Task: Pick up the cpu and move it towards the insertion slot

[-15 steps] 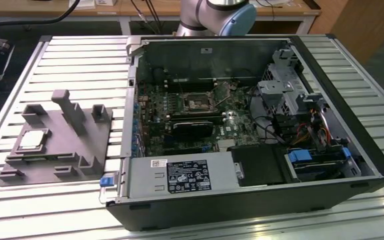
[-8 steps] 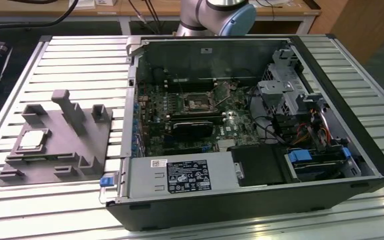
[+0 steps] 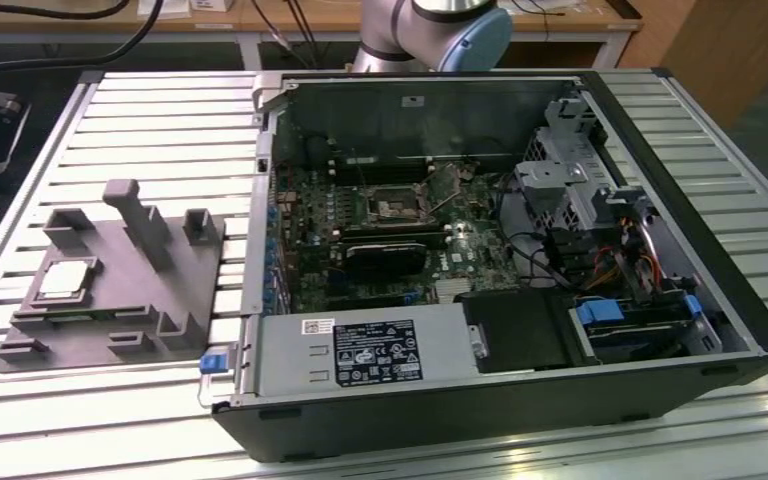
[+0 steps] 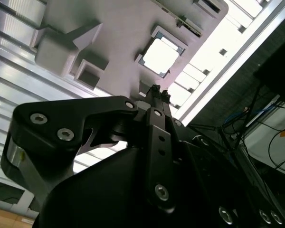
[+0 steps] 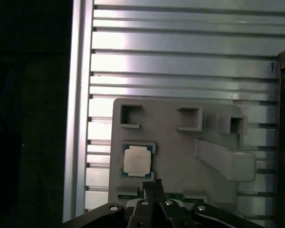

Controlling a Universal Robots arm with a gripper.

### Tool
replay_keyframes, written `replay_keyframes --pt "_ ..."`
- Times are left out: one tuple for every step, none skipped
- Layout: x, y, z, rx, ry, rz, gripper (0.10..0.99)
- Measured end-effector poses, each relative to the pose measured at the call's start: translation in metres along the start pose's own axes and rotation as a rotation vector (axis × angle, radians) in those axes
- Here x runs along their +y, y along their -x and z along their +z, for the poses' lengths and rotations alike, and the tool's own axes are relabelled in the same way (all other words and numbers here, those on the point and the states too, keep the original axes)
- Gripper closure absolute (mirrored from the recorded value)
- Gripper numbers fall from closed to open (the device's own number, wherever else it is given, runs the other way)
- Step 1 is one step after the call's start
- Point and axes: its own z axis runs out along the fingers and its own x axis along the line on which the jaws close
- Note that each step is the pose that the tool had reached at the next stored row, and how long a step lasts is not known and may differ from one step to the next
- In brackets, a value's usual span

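In the exterior view, the cpu (image 3: 67, 279) lies flat in a shallow pocket of the grey moulded block (image 3: 131, 305) on the slatted metal table (image 3: 157, 110). The insertion slot (image 3: 398, 207), a shiny frame around a dark centre, sits on the board inside the open computer case (image 3: 758, 335), well apart from the block.

In the second wrist view, your end effector (image 4: 156, 90) hovers over the block (image 4: 118, 33) with its slim black fingertips pressed together and nothing between them. The cpu (image 4: 160, 56) is just beyond the tips and not touched. Its face glares bright, so judge it smooth metal that is likely slippery under hard pads.

In the first wrist view, the closed end effector (image 5: 152, 184) points at the near edge of the cpu (image 5: 136, 160), which lies just ahead of it. The matt block (image 5: 180, 152) has upright posts and square recesses farther out from the tips.

Expect the chip to be very light, thin and stiff, but fragile on its hidden underside. Take it by two opposite edges of the narrow rim, never across the face. The pocket walls hug it closely, so there is probably little room for the fingers. Use light pressure and keep it level.
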Motion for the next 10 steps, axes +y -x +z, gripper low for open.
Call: replay_keyframes --pt "0.0 0.0 0.0011 0.0 0.0 0.0 0.98" --pt "-0.0001 0.0 0.0021 0.0001 0.0 0.0 0.98" --pt "-0.0001 0.0 0.0031 0.0 0.0 0.0 0.98" --pt "-0.0002 0.0 0.0039 0.0001 0.0 0.0 0.98" --pt "-0.0002 0.0001 0.0046 0.0001 0.0 0.0 0.973" --pt "-0.0002 0.0001 0.0053 0.0001 0.0 0.0 0.918" --pt "-0.0002 0.0 0.006 0.0001 0.0 0.0 0.918" --pt "-0.0003 0.0 0.0067 0.0001 0.0 0.0 0.855" --pt "-0.0003 0.0 0.0074 0.0001 0.0 0.0 0.792" --pt "-0.0004 0.0 0.0082 0.0 0.0 0.0 0.792"
